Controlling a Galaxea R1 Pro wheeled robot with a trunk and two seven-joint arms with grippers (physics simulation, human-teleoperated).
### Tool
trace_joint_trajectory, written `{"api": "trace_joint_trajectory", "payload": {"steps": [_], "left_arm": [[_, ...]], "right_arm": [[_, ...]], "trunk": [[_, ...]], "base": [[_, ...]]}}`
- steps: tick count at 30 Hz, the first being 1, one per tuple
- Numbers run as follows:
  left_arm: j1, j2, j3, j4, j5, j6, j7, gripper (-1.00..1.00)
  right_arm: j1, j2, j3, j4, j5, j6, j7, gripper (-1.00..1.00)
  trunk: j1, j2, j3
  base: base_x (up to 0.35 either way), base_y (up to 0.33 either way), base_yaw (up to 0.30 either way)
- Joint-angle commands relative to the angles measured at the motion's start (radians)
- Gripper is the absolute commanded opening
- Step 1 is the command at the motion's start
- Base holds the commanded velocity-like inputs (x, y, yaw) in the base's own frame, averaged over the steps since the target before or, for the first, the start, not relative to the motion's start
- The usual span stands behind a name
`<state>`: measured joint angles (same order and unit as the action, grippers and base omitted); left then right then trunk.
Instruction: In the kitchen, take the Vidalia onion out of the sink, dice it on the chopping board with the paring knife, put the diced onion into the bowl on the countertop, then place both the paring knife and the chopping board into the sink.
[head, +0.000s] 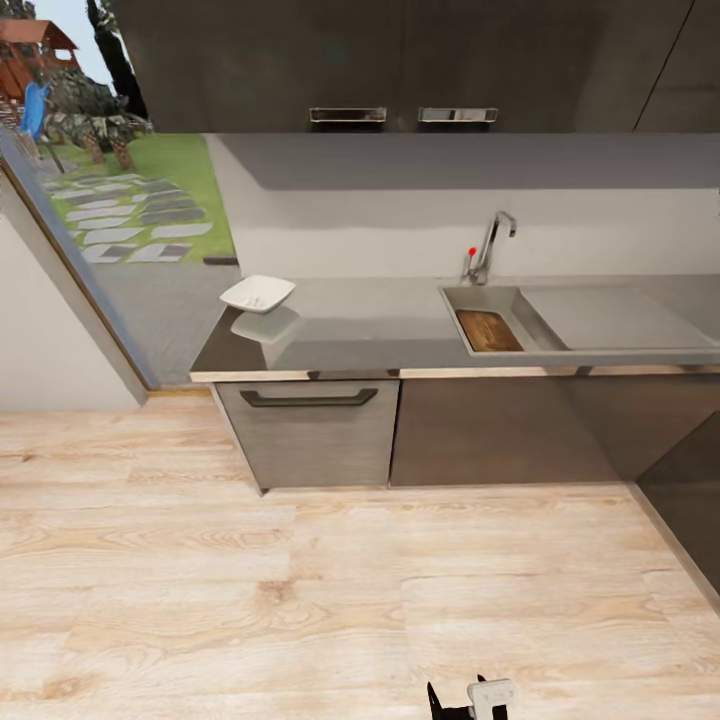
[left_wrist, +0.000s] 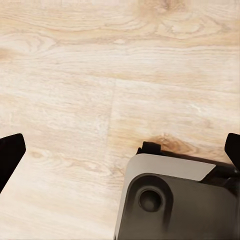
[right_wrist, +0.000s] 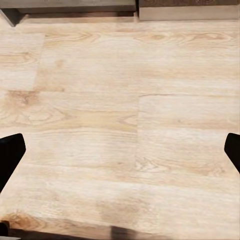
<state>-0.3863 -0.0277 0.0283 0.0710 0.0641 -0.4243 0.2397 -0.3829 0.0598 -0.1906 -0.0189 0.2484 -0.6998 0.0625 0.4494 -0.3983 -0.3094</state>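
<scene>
The board (head: 489, 330) lies flat inside the sink (head: 530, 318) basin, right of centre in the head view, under the faucet (head: 492, 243) with its red knob (head: 472, 251). The bowl (head: 258, 293) sits on the countertop (head: 370, 325) at its left end, well apart from the sink. Knife and onion cannot be made out.

Both grippers are far from these items, low over the floor (head: 300, 590). Left gripper (left_wrist: 120, 150): dark fingertips (left_wrist: 10, 152) at the two side edges of the left wrist view, spread wide, nothing between them; a grey robot part (left_wrist: 175, 200) sits below them at lower right. Right gripper (right_wrist: 120, 150): fingertips (right_wrist: 11, 152) likewise at the side edges of its view, wide apart, holding nothing, over bare planks, with the cabinet base (right_wrist: 120, 7) along the top edge.

A small black-and-white robot part (head: 475, 698) shows at the head view's bottom edge.

Surface and room: glossy grey worktop over a grey drawer (head: 312, 425) with a dark handle; dark cabinets to its right and above; light wood plank floor; a garden (head: 130, 190) at upper left.
</scene>
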Motion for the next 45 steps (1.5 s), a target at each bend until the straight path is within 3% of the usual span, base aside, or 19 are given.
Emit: {"api": "trace_joint_trajectory", "payload": {"steps": [1, 21, 29, 45], "left_arm": [[-0.002, -0.001, 0.002, 0.004, 0.006, -0.008, -0.002, 1.00], [-0.002, 0.001, 0.002, 0.005, 0.008, -0.004, 0.000, 1.00], [-0.002, 0.049, 0.003, 0.006, 0.008, 0.001, 0.002, 1.00], [-0.002, 0.051, 0.002, 0.007, 0.008, 0.002, 0.001, 1.00]], "right_arm": [[-0.001, 0.000, -0.009, 0.000, 0.002, -0.003, 0.007, 1.00], [-0.001, -0.007, -0.010, -0.001, 0.002, -0.003, 0.005, 1.00], [-0.001, -0.008, -0.011, -0.001, 0.002, -0.003, 0.005, 1.00], [-0.001, -0.006, -0.012, -0.003, 0.000, -0.003, 0.005, 1.00]], "trunk": [[0.001, -0.002, 0.000], [0.001, -0.002, 0.019], [0.001, -0.002, 0.031], [0.001, -0.002, 0.057]], "base": [[0.000, 0.000, 0.000], [0.000, 0.000, 0.000], [0.000, 0.000, 0.000], [0.000, 0.000, 0.000]]}}
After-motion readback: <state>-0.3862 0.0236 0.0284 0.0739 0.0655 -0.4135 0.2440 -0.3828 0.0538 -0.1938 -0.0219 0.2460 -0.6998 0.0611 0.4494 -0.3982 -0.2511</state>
